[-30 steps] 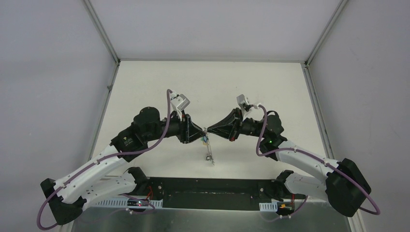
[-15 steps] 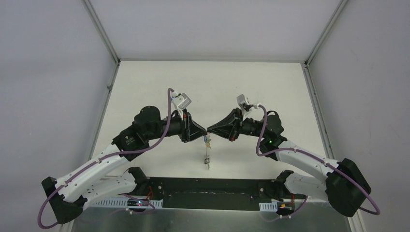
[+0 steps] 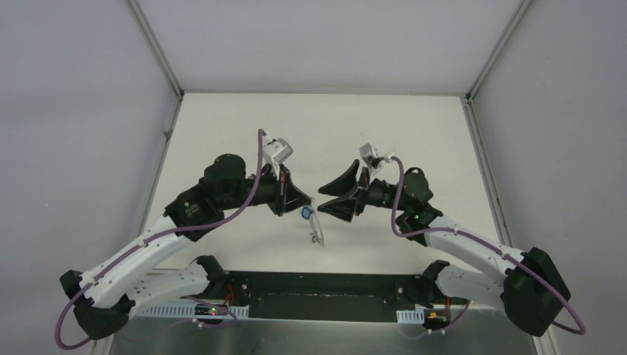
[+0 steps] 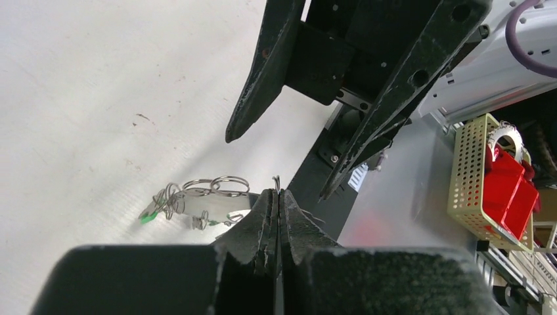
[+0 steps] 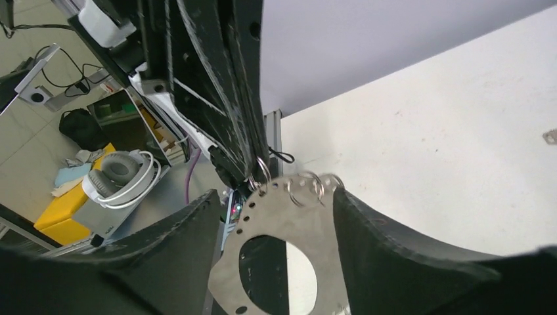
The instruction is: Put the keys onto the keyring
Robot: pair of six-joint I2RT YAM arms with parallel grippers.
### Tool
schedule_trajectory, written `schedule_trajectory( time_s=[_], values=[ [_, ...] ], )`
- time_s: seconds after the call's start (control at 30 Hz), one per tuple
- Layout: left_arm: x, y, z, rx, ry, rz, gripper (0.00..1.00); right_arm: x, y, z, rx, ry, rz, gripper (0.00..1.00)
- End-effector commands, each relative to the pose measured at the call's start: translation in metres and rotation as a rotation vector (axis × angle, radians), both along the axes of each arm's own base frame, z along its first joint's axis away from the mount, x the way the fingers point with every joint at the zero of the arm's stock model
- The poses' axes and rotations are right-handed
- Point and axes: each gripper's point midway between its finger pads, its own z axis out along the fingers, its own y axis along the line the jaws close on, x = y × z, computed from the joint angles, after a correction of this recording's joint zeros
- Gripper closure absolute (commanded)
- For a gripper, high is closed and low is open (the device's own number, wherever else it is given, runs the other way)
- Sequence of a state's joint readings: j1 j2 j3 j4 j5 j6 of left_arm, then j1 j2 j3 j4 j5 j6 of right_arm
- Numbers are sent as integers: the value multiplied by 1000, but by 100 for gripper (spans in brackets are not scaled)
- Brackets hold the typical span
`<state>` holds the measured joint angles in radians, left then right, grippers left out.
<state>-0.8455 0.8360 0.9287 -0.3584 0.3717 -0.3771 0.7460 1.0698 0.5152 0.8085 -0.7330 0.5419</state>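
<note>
The left claw [image 3: 304,205] is pinched shut on the keyring [image 5: 282,249], with a blue key [image 3: 306,214] dangling from it. The right claw [image 3: 322,200] gapes wide, empty. Threading looks partly done; whether keys are left cannot be told.

The table [image 3: 236,133] is looking plain white. The left gripper [image 3: 314,210] and the right gripper [image 3: 320,200] are showing black. Just beside the left gripper, the keyring [image 5: 276,216] is shining silver, the keys [image 4: 150,214] carrying green and blue tags.

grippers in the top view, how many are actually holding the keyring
1. The left gripper, just left of centre, is shut on the keyring, which dangles from its tips. The right gripper, facing it, stands open and holds nothing.
</note>
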Motion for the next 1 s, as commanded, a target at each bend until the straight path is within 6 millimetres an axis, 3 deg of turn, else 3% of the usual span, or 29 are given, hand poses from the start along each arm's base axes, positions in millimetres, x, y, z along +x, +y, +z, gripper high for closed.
schedule_trajectory(
  time_s=[0.0,0.2,0.4,0.5,0.53,0.77,0.97],
  values=[
    [2,7,22,57,-14,25,100,1,-2,15,-42,-22,-14,32],
    [6,11,10,221,99,49,100,-4,1,7,-152,-83,-6,30],
    [14,17,1,381,243,125,100,-12,18,0,-238,-111,-19,25],
    [22,20,-5,436,321,206,100,-6,24,-5,-268,-91,-95,2],
    [24,20,-5,439,347,232,100,-4,26,-7,-281,-89,-125,1],
    [26,14,4,386,454,305,100,15,28,-21,-374,-119,-314,0],
    [24,12,4,365,496,319,100,37,25,-20,-386,-142,-448,0]
  ],
)
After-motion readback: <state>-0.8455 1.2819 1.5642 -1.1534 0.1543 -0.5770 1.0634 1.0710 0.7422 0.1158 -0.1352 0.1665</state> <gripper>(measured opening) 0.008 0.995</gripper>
